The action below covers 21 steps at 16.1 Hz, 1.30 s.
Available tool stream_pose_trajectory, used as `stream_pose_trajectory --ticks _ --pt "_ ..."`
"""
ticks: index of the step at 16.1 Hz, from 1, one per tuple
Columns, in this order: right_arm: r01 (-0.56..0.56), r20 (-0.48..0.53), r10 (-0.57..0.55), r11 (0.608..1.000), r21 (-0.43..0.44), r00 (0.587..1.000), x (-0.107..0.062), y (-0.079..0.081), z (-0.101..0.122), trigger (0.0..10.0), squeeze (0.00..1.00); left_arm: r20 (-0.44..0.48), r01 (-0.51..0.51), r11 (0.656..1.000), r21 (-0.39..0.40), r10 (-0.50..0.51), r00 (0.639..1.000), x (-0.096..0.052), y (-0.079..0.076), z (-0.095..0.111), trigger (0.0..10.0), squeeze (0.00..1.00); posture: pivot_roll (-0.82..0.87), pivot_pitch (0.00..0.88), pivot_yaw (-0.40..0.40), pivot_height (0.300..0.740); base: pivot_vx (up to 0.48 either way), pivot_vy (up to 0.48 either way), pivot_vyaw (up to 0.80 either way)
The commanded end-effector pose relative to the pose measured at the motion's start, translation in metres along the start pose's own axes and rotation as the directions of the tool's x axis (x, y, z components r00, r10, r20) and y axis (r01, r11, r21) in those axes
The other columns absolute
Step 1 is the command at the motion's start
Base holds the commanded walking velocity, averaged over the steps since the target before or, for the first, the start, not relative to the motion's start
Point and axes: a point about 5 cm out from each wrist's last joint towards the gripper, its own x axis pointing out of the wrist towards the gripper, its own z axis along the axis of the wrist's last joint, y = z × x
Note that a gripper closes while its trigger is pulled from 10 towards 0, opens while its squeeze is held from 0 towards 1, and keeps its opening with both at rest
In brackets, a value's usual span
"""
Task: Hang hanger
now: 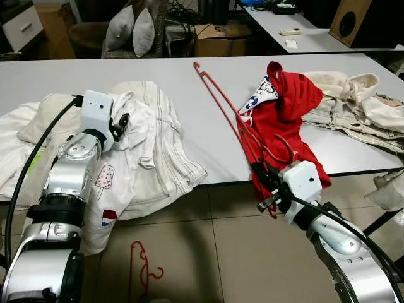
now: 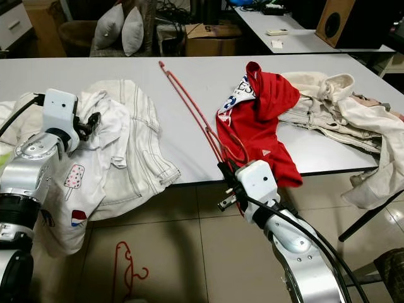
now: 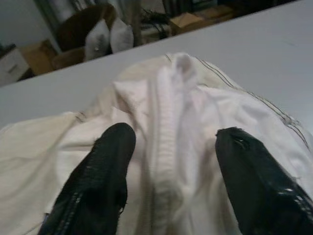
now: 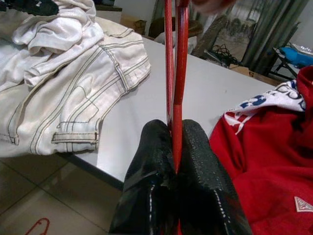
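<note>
- Red wire hanger (image 1: 222, 106) lies slantwise across the white tabletop (image 1: 189, 136), one end far from the robot and its near end at the front edge, held there by the right gripper (image 4: 175, 147).
- The right gripper's jaws are pressed together on the hanger's thin red wires, which run straight up between the two black fingers (image 4: 149, 161) in the right wrist view.
- A red garment (image 1: 287, 123) with a white and blue print lies crumpled just beside the hanger on the robot's right, one part hanging over the tabletop edge.
- The left gripper (image 3: 168, 161) hovers over a heap of white clothes (image 1: 148, 142) on the left part of the tabletop; its jaws stand wide apart with a bunched fold of white cloth between them, not clamped.
- A cream jacket (image 1: 353, 104) lies at the far right of the tabletop, touching the red garment.
- A second red hanger (image 1: 142, 268) lies on the tiled floor (image 1: 233, 252) in front of the tabletop.
- Two grey cushions (image 1: 129, 28) and a cardboard box (image 1: 218, 39) stand beyond the tabletop.
</note>
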Motion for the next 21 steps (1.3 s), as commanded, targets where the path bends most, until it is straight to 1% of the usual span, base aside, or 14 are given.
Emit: stream_pose_trajectory --ticks 1,3,5,7,9,12,16,19,21 --pt "-0.012 0.013 0.012 1.0 -0.005 1.0 -0.001 0.003 0.002 10.0 0.0 0.0 0.026 1.0 0.006 -0.026 1.0 0.002 -0.002 0.003 0.0 0.0 0.04 0.0 0.031 0.74 0.0 0.0 0.0" --pt "-0.013 0.013 0.013 1.0 0.0 1.0 -0.001 0.006 0.001 10.0 0.0 -0.026 0.047 0.999 0.0 -0.047 0.999 0.005 -0.003 0.0 0.0 0.0 0.05 0.0 0.034 0.74 0.0 0.0 0.0" --pt "-0.016 0.013 0.016 1.0 0.001 1.0 -0.002 0.008 0.001 10.0 0.0 -0.036 0.036 0.999 0.0 -0.036 0.999 0.006 0.0 -0.002 0.0 0.0 0.05 0.0 0.035 0.74 0.0 0.0 0.0" --pt "-0.018 0.013 0.018 1.0 0.003 1.0 -0.003 0.008 0.001 10.0 0.0 -0.031 -0.004 1.0 -0.002 0.004 1.0 0.007 0.005 -0.001 0.0 0.0 0.05 0.002 0.033 0.74 0.0 0.0 0.0" --pt "-0.024 0.012 0.024 1.0 0.004 1.0 -0.003 0.01 0.0 10.0 0.0 -0.025 -0.008 0.999 -0.032 0.007 1.0 0.007 0.007 -0.001 0.0 0.0 0.05 0.002 0.029 0.74 0.0 0.0 0.0" --pt "-0.034 0.015 0.034 0.999 0.008 0.999 -0.001 0.013 0.0 10.0 0.0 -0.006 0.006 0.999 -0.04 -0.006 1.0 0.007 0.008 0.002 0.0 0.0 0.06 0.004 0.027 0.74 0.0 0.0 0.0" --pt "-0.042 0.02 0.042 0.999 0.01 0.999 0.0 0.016 -0.001 10.0 0.0 -0.005 0.012 0.999 -0.053 -0.013 1.0 0.006 0.009 0.002 0.0 0.0 0.07 0.002 0.028 0.74 0.0 0.0 0.0" --pt "-0.046 0.021 0.045 0.999 0.015 0.999 0.001 0.019 -0.001 10.0 0.0 0.008 0.027 0.997 -0.075 -0.027 1.0 0.007 0.011 0.006 0.0 0.0 0.08 0.0 0.029 0.74 0.0 0.0 0.0" --pt "-0.043 0.024 0.043 0.999 0.018 0.999 0.002 0.02 -0.002 10.0 0.0 0.035 0.041 0.994 -0.096 -0.038 0.999 0.009 0.013 0.015 0.0 0.0 0.09 0.0 0.033 0.74 0.0 0.0 0.0"
